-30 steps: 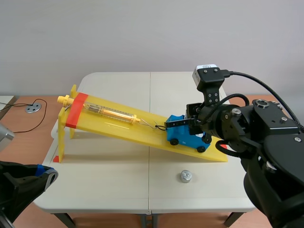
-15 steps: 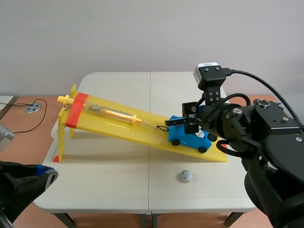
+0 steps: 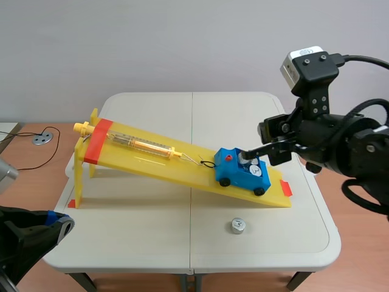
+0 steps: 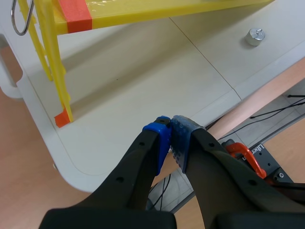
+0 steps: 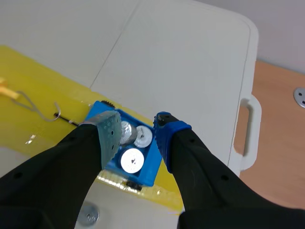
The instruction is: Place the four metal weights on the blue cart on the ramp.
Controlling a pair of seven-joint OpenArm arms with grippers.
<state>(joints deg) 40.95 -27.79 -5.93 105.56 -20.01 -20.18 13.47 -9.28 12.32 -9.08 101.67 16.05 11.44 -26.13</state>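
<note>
Directly under the right pincer (image 5: 137,125), whose fingers stand apart and grip nothing, sits the blue cart (image 5: 148,171) on the low end of the yellow ramp (image 5: 43,129). Between the fingers three metal discs show in the cart: the nearest weight (image 5: 132,160) lies in full sight, a second weight (image 5: 143,137) lies just ahead of it, and a third weight (image 5: 126,130) is half covered by one dotted pad. Whether the pads touch the cart cannot be told. Some of the cart's wheels are visible in this view.

Ahead of the cart a wire hook (image 5: 56,116) links it to the spring scale (image 3: 143,145) lying along the ramp. Below the ramp's low end, the fourth weight (image 3: 237,226) stands alone on the white worktop (image 3: 152,219). In the right wrist view one finger cuts it off.

Well apart from all this, the left pincer (image 4: 170,129) has its blue pads pressed together on nothing. It hangs past the worktop's near corner, with the ramp's upright support ahead of it. In the scene view most of that arm is cut off.
</note>
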